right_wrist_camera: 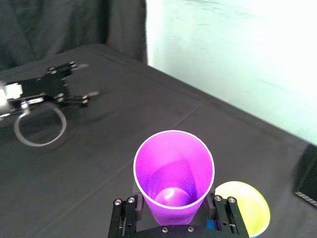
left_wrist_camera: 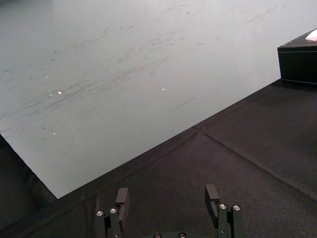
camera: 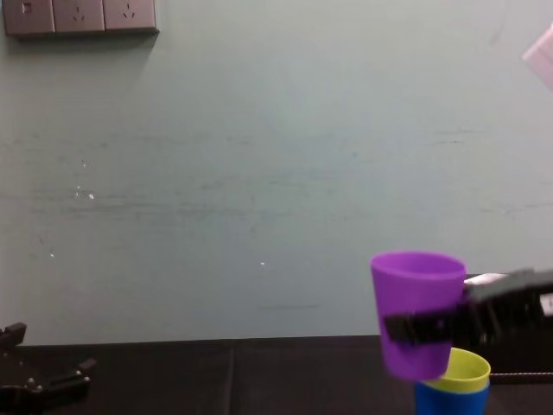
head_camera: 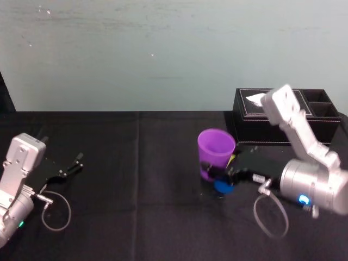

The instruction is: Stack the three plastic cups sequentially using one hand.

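Just left of the black tissue box [head_camera: 261,128], the right end effector [right_wrist_camera: 174,210] clamps the purple cup [head_camera: 216,149] just above the yellow-green cup [camera: 462,370], which is nested in the blue cup [camera: 449,399]. The left end effector [left_wrist_camera: 168,198] rests far left of the box, spread wide.

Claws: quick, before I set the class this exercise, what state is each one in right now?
Left claw: open, holding nothing.
Right claw: shut on the purple cup.
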